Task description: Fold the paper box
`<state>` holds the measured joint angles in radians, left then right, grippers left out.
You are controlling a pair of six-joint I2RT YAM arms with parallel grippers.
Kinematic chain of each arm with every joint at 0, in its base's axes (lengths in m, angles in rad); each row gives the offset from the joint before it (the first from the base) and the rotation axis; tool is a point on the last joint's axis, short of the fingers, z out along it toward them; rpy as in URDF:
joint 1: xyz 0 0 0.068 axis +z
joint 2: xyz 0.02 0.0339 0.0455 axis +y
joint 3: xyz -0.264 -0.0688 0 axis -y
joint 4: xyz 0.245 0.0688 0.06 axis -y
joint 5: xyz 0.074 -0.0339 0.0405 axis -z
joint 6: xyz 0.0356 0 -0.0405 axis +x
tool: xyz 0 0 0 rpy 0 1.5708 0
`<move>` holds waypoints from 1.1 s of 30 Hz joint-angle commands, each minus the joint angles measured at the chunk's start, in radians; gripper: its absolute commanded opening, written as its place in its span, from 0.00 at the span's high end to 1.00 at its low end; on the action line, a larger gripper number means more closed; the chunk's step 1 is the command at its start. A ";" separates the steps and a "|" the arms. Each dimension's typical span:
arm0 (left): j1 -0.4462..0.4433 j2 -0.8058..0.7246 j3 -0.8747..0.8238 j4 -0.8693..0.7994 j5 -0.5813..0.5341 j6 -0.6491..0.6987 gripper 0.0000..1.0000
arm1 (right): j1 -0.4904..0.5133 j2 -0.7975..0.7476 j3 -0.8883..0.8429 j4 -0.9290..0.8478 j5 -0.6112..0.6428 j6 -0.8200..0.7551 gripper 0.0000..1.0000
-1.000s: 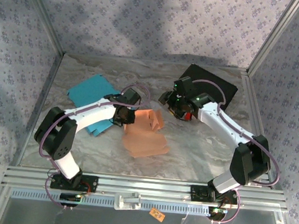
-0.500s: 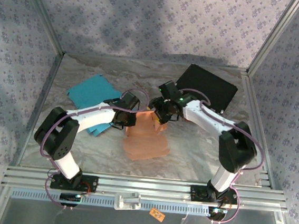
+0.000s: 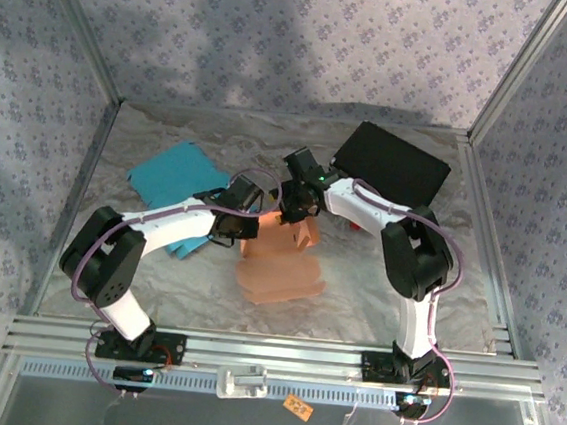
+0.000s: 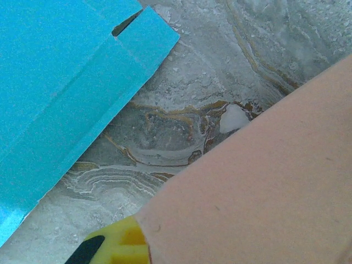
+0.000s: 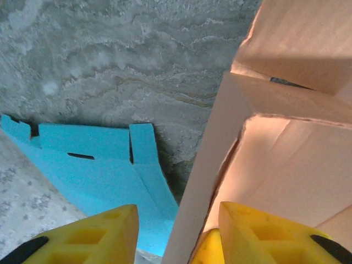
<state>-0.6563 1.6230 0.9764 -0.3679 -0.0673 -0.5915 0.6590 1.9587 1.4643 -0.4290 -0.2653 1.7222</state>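
The salmon paper box lies partly folded at the table's middle, its far flaps standing up. My left gripper is shut on the box's left edge. In the left wrist view the salmon sheet covers all but one yellow finger. My right gripper hangs over the raised far flap. In the right wrist view it is open and straddles an upright box wall. That wall rests against the right finger, while the left finger stands clear of it.
A flat teal sheet lies left of the box, partly under my left arm, and also shows in both wrist views. A black board sits at the back right. Patterned walls and metal posts close in the marbled table.
My right arm has swung left from beside the black board to the box's raised flap, and its jaws have narrowed around a wall. The left gripper has kept its hold.
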 commanded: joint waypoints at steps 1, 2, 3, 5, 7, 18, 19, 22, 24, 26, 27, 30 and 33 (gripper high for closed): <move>-0.004 -0.022 -0.024 0.024 -0.036 0.016 0.89 | -0.002 0.024 0.004 0.006 -0.013 0.030 0.69; -0.004 -0.025 -0.031 0.043 -0.039 0.018 0.89 | -0.004 0.026 -0.004 0.013 -0.015 0.030 0.72; -0.004 -0.027 -0.037 0.058 -0.041 0.020 0.89 | -0.004 0.029 -0.012 0.024 -0.019 0.029 0.75; -0.004 -0.026 -0.045 0.087 -0.039 0.019 0.87 | -0.011 0.027 -0.026 0.039 -0.015 0.027 0.84; -0.005 -0.025 -0.051 0.100 -0.034 0.018 0.82 | -0.017 0.016 -0.033 0.041 0.001 0.024 0.93; -0.012 -0.146 -0.113 0.119 -0.033 -0.039 0.75 | -0.019 -0.025 -0.050 0.002 0.055 0.013 1.00; -0.012 -0.154 -0.117 0.120 -0.022 -0.045 0.74 | -0.017 -0.027 -0.050 0.002 0.059 0.011 1.00; -0.017 -0.177 -0.131 0.125 0.013 -0.065 0.71 | -0.017 -0.030 -0.050 0.001 0.064 0.011 1.00; -0.020 -0.184 -0.137 0.118 0.022 -0.079 0.70 | -0.014 -0.031 -0.047 0.000 0.067 0.010 1.00; -0.021 -0.187 -0.145 0.111 0.027 -0.089 0.70 | -0.010 -0.031 -0.046 -0.002 0.069 0.012 1.00; -0.022 -0.185 -0.147 0.107 0.027 -0.092 0.70 | -0.008 -0.032 -0.047 0.002 0.071 0.014 1.00; -0.021 -0.167 -0.149 0.100 0.033 -0.096 0.70 | -0.004 -0.036 -0.047 0.001 0.075 0.017 1.00; -0.028 -0.142 -0.138 0.099 0.037 -0.101 0.71 | -0.003 -0.038 -0.047 0.003 0.080 0.016 1.00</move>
<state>-0.6765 1.4624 0.8394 -0.2352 -0.0402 -0.6788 0.6575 1.9533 1.4246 -0.3870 -0.2245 1.7428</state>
